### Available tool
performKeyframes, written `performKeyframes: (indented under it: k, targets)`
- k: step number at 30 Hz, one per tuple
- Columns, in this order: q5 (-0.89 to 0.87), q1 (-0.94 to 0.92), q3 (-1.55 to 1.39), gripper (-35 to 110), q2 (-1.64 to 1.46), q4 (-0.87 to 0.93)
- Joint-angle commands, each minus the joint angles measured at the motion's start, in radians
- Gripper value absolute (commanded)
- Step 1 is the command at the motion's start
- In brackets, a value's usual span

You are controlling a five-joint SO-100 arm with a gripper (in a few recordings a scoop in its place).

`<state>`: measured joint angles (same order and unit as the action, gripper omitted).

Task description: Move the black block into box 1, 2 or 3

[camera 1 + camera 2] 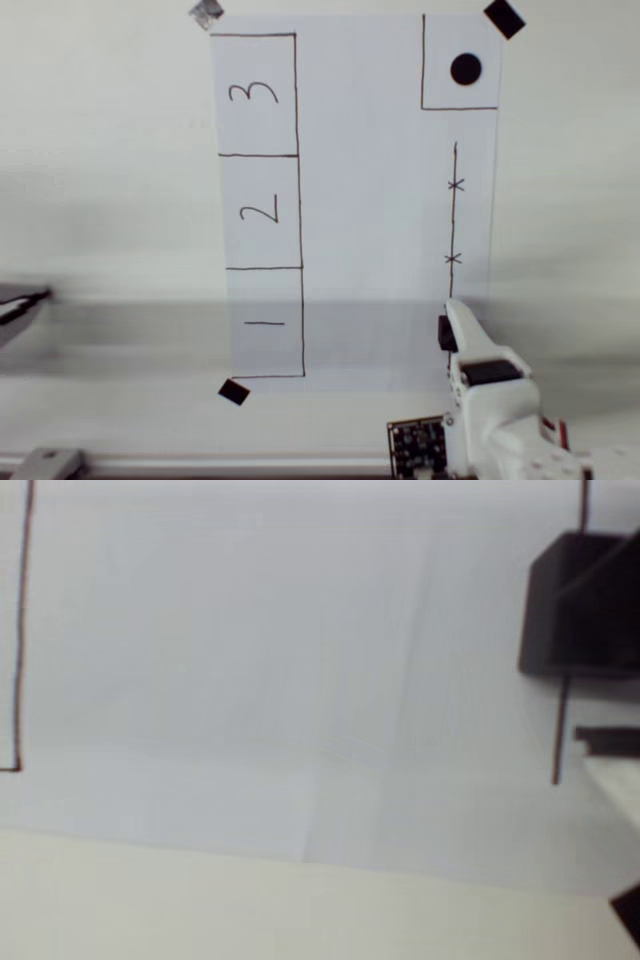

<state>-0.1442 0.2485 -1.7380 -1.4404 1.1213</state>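
Box (265,323) marked 1 bare, black block (447,333) beside gripper (462,325)

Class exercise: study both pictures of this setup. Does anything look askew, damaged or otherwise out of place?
One oddity: the paper sheet's top-left corner is held by a crumpled greyish tape scrap, while the other visible corners carry flat black tape squares. Otherwise nothing stands out.

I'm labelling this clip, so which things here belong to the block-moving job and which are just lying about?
Job: small matte black cube; white robot gripper; pen-drawn boxes 1, 2, 3.
Lying about: black tape squares; printed black dot; pen line with crosses.
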Motion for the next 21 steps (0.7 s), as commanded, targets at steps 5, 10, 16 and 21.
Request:
performKeyframes:
  k: [5, 10, 16, 21]
  targets:
    - [0.005, 0.02, -0.043, 29, -0.028, -0.017]
    - [0.009, 0.023, -0.064, 29, -0.031, -0.025]
    - [0.011, 0.023, -0.089, 29, -0.031, -0.055]
    - [0.017, 0.018, -0.1, 29, -0.031, -0.075]
